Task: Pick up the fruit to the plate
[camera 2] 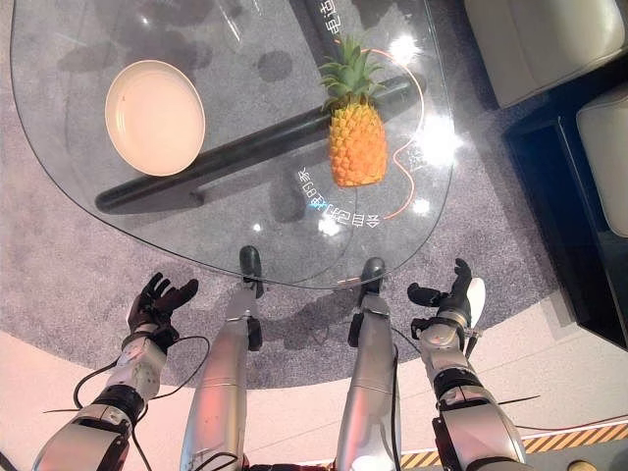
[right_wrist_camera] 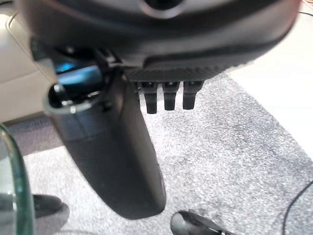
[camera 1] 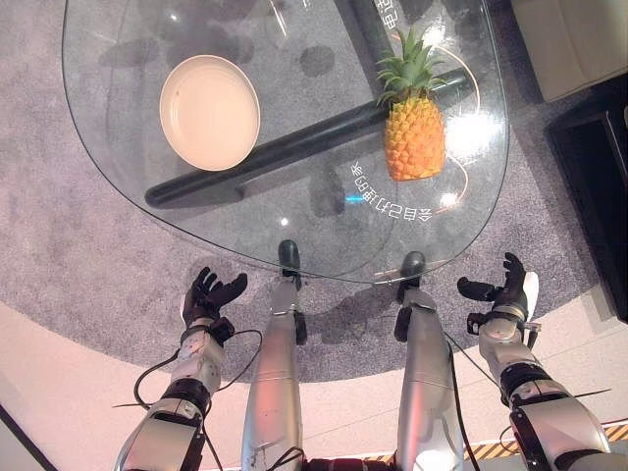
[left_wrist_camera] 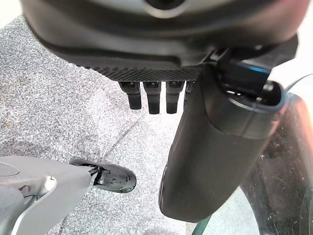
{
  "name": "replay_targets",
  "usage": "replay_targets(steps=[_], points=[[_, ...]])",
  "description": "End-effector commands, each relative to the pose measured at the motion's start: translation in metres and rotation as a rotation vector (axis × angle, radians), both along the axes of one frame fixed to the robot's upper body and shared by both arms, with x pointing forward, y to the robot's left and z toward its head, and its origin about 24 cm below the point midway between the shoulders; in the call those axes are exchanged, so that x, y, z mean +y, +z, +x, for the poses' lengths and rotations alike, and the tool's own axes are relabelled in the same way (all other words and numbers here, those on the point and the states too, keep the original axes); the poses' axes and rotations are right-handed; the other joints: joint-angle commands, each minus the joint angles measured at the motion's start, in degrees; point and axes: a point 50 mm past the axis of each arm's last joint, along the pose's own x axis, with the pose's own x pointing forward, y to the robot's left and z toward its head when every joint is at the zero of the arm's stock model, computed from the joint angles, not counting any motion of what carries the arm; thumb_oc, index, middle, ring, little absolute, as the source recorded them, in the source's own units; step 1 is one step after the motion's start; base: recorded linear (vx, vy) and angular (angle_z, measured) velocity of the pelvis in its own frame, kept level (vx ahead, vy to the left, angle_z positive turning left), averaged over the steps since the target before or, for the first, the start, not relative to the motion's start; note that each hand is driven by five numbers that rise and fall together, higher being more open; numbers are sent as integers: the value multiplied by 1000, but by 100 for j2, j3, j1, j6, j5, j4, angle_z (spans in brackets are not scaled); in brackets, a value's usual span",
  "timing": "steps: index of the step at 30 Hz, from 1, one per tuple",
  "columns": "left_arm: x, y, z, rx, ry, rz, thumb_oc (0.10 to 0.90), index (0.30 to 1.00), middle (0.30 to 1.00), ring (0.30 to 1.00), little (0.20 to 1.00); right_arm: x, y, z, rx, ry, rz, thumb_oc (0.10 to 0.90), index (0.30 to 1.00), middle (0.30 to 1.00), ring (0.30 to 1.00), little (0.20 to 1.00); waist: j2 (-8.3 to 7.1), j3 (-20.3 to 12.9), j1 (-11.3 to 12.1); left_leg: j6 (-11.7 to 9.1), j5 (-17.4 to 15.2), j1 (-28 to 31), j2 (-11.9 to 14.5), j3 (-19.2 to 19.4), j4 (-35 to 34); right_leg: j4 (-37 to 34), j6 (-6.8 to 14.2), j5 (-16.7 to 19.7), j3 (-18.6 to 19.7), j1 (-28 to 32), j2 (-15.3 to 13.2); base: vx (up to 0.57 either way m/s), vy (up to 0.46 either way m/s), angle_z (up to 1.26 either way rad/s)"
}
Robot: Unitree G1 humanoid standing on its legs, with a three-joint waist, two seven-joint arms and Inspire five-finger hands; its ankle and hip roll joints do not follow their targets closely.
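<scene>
A pineapple is lying on the right of a glass table, well apart from the empty plate at left, while the left hand and right hand are hovering empty, fingers relaxed, below the near edge, so reaching for the fruit likely comes first.

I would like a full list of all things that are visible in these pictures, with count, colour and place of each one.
pineapple: one, orange with green leaves, on the table's right part.
plate: one, cream, empty, on the table's left part.
glass table: one, clear, with a dark bar beneath it.
carpet: one, grey, under the table.
sofa: one, beige, far right.
left hand: one, dark, open, off the table's near-left edge.
right hand: one, dark, open, off the table's near-right edge.
</scene>
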Motion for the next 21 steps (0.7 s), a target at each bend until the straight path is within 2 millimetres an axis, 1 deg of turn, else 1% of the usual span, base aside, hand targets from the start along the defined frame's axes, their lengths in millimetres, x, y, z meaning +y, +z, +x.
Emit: replay_targets(steps=[1, 3, 4, 5, 6, 7, 8, 9, 10, 11, 12, 13, 17, 19, 20, 21], points=[[30, -3, -15, 36, 52, 76, 800, 900, 900, 900, 900, -59, 30, -22, -181, -300, 16, 800, 900, 900, 900, 900, -64, -83, 28, -5, -769, -175, -108, -270, 937, -347, 30, 427, -223, 6, -18, 5, -32, 1], [30, -3, -16, 37, 42, 93, 800, 900, 900, 900, 900, -65, 49, -19, -319, -375, 69, 800, 900, 900, 900, 900, -85, -83, 38, -6, -747, -117, -104, -251, 853, -405, 36, 443, -258, 72, -29, -4, -38, 0], [29, -3, -16, 37, 40, 95, 800, 900, 900, 900, 900, -66, 52, -18, -339, -384, 71, 800, 900, 900, 900, 900, -87, -83, 40, -6, -743, -109, -105, -251, 844, -411, 36, 446, -263, 81, -31, 0, 0, 0], [29, -3, -16, 37, 37, 97, 800, 900, 900, 900, 900, -67, 60, -18, -394, -406, 79, 800, 900, 900, 900, 900, -94, -83, 41, -7, -737, -92, -107, -254, 829, -421, 35, 454, -274, 100, -37, 11, -16, 3], [29, -3, -16, 40, 31, 97, 800, 900, 900, 900, 900, -69, 78, -14, -498, -437, 94, 800, 900, 900, 900, 900, -99, -83, 37, 0, -736, -53, -116, -258, 813, -429, 39, 468, -288, 129, -47, 16, -13, 4], [28, -3, -16, 41, 28, 99, 800, 900, 900, 900, 900, -69, 92, -12, -572, -455, 94, 800, 900, 900, 900, 900, -101, -83, 33, 2, -735, -27, -122, -253, 794, -438, 40, 472, -297, 149, -48, 13, -4, 4], [28, -3, -16, 41, 28, 100, 800, 900, 900, 900, 900, -69, 100, -11, -614, -456, 94, 800, 900, 900, 900, 900, -103, -83, 29, 3, -732, -14, -127, -250, 781, -448, 40, 474, -304, 161, -47, 0, 0, 0], [27, -3, -16, 40, 32, 98, 800, 900, 900, 900, 900, -64, 112, -8, -671, -455, 86, 800, 900, 900, 900, 900, -108, -83, 18, 2, -720, 1, -134, -242, 749, -477, 43, 488, -316, 171, -47, 0, 0, 0], [26, -3, -16, 38, 34, 96, 800, 900, 900, 900, 900, -57, 126, -5, -741, -446, 63, 800, 900, 900, 900, 900, -112, -83, 8, 1, -703, 8, -138, -236, 716, -504, 40, 499, -330, 177, -51, 0, 0, 0], [24, -2, -15, 36, 31, 99, 800, 900, 900, 900, 900, -50, 145, -2, -816, -429, 36, 800, 900, 900, 900, 900, -113, -83, 3, 9, -689, 19, -152, -239, 681, -544, 35, 516, -345, 182, -60, 0, 0, 0], [24, -2, -15, 36, 28, 100, 800, 900, 900, 900, 900, -46, 156, -1, -862, -417, 18, 800, 900, 900, 900, 900, -110, -83, 1, 13, -683, 29, -158, -244, 662, -552, 33, 519, -349, 185, -67, 0, 0, 0], [24, -1, -15, 35, 27, 100, 800, 900, 900, 900, 900, -37, 174, -1, -946, -389, -13, 800, 900, 900, 900, 900, -109, -83, -10, 23, -677, 36, -171, -252, 651, -548, 36, 517, -346, 182, -70, 0, 0, 0], [22, 1, -11, 30, 23, 88, 800, 900, 900, 900, 900, -6, 207, 2, -1089, -244, -78, 800, 900, 900, 900, 900, -94, -83, -40, 53, -646, 26, -189, -245, 606, -518, 43, 493, -329, 139, -66, -1, 23, 1], [19, -1, -11, 28, 20, 82, 800, 900, 900, 900, 900, 12, 218, 3, -1111, -131, -107, 800, 900, 900, 900, 900, -78, -83, -55, 64, -620, 25, -205, -233, 571, -520, 35, 483, -314, 121, -58, -6, 61, 3], [18, -1, -11, 26, 21, 72, 800, 900, 900, 900, 900, 28, 223, 5, -1105, -13, -134, 800, 900, 900, 900, 900, -64, -83, -60, 72, -599, 32, -221, -219, 532, -543, 31, 485, -305, 115, -61, -7, 68, 2], [17, -2, -12, 24, 21, 70, 800, 900, 900, 900, 900, 38, 226, 5, -1106, 44, -155, 800, 900, 900, 900, 900, -63, -83, -64, 76, -589, 25, -224, -213, 522, -546, 26, 483, -300, 102, -63, -5, 51, 2]])
